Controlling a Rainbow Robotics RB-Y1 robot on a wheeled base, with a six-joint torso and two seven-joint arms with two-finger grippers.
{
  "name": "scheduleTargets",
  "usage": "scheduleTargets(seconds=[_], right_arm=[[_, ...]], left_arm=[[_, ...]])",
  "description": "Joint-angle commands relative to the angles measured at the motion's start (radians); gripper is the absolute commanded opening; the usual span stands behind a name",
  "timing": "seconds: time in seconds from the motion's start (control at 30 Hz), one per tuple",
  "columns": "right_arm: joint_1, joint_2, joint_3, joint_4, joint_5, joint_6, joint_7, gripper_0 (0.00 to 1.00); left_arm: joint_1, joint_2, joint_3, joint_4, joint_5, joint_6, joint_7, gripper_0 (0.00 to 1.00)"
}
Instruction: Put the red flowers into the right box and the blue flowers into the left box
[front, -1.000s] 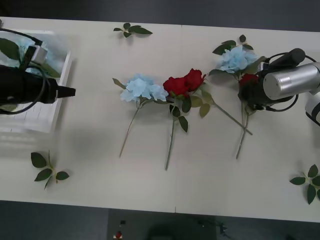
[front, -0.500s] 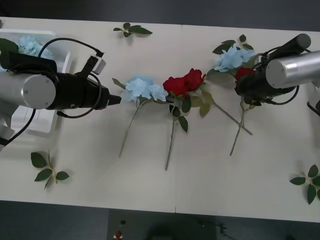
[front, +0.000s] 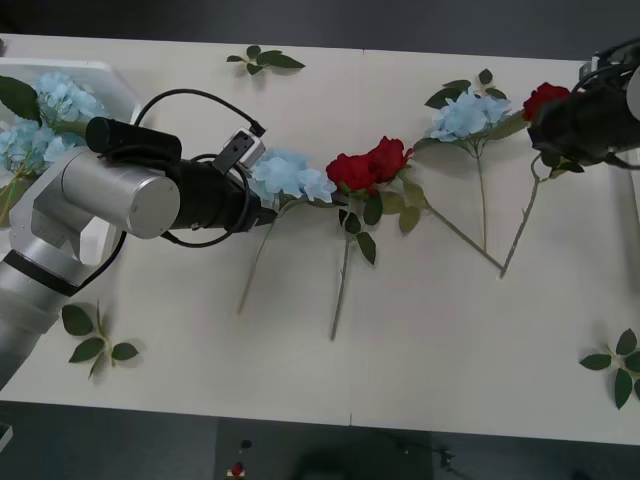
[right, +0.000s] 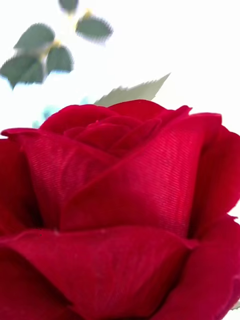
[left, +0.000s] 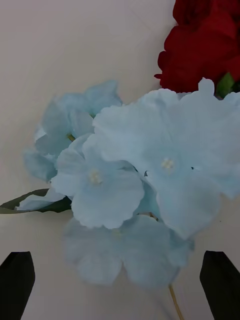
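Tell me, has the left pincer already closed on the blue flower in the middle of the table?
No, the left pincer is open, its black fingertips apart on either side of the blue flower, not touching it.

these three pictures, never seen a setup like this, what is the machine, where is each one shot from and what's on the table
It is a two-armed robot sorting fake flowers on a white table. The wide picture looks down from above its arms. The two tall ones come from a camera on each wrist.

The left gripper hovers at a blue flower in the middle of the table, its two black fingers open at the corners of its wrist view. The right gripper, at the far right edge, carries a red flower whose stem hangs down to the table; that bloom fills its wrist view.

Two red flowers and another blue flower lie on the table. The left box holds two blue ones. Loose leaf sprigs lie around.
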Motion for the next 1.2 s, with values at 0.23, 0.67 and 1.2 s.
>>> scheduleTargets(seconds=[0.23,0.67,1.2], right_arm=[[0.022,-0.240,-0.013,-0.023,-0.014,-0.030,0.315,0.00],[0.235,-0.342,-0.120,0.083,0.136,-0.245,0.462,0.00],[0.257,-0.300,-0.120,0.163,0.261,-0.455,0.444,0.00]], left_arm=[[-0.037,-0.025,-0.086,0.082,-0.021,-0.004,0.039,0.97],[-0.055,-0.076,-0.138,0.099,-0.075,-0.004,0.039,0.92],[-0.065,-0.108,-0.193,0.169,-0.192,-0.043,0.038,0.03]])
